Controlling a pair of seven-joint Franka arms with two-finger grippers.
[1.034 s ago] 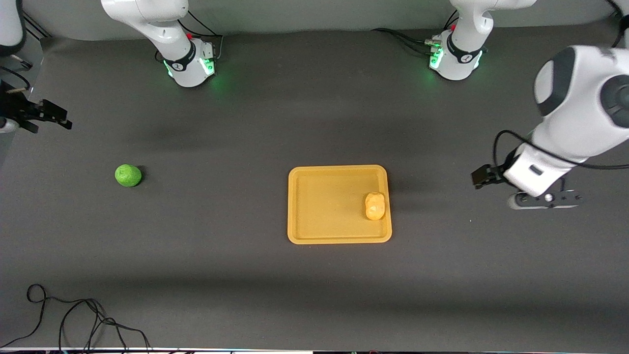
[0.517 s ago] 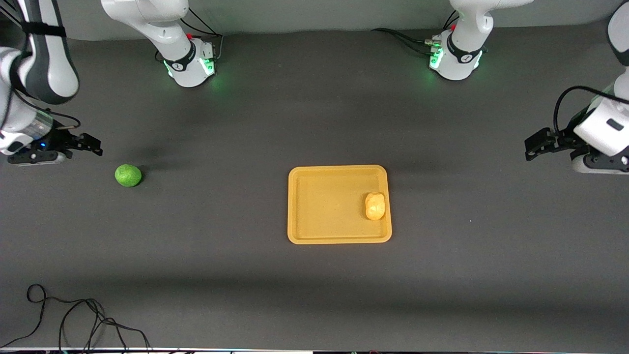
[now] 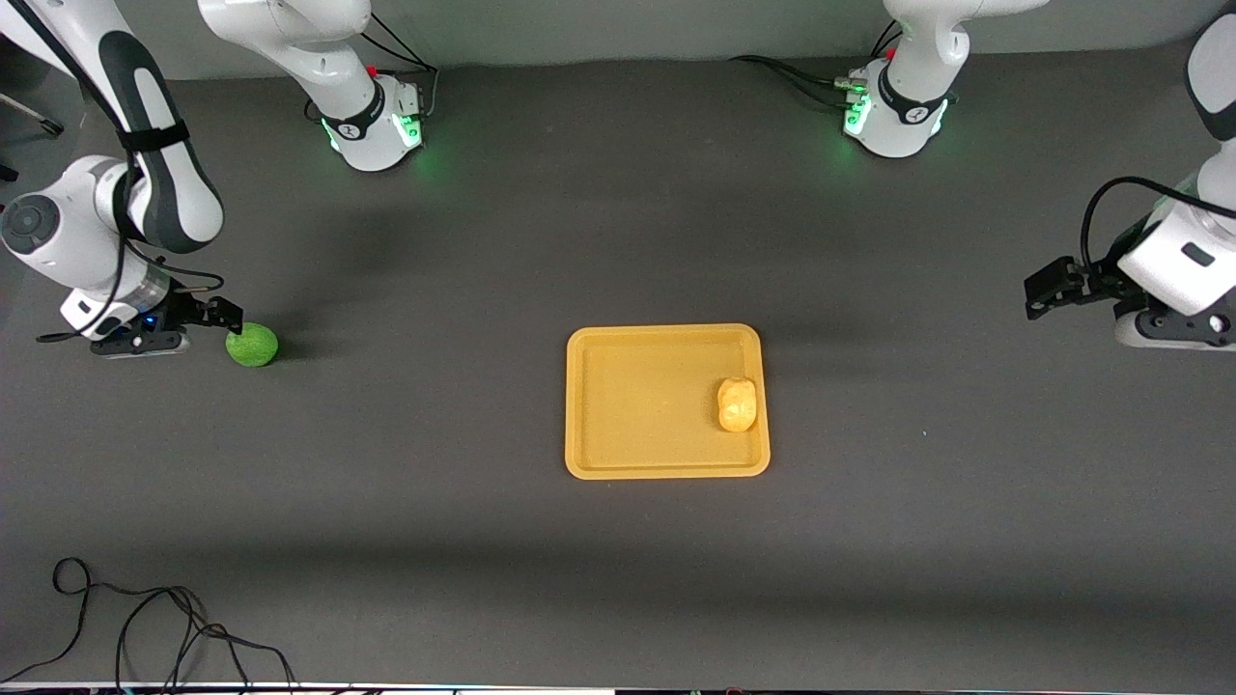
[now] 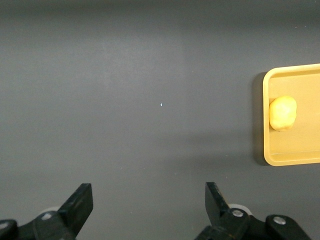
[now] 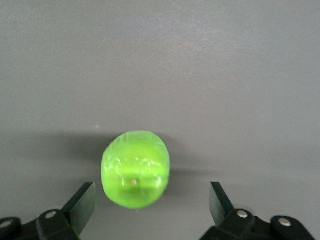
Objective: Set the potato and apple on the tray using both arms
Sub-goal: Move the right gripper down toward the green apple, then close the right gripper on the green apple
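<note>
Potato (image 3: 737, 403) lies in the tray (image 3: 589, 405) at mid-bench in the front view, against the rim toward the left arm's end. Apple (image 3: 252, 345) sits on the bench (image 3: 483, 541) toward the right arm's end, the right tool (image 3: 228, 314) open just beside it. Left tool (image 3: 1043, 290) hangs open near its own end.

Left wrist view: open fingers (image 4: 80, 202) over bare bench, tray and potato well apart.

Right wrist view: apple between spread fingers (image 5: 82, 200), untouched.

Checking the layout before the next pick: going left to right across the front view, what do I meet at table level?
Right gripper, jaws open, at the apple → tray → potato lying on the tray → left gripper, jaws open, over bare table.
</note>
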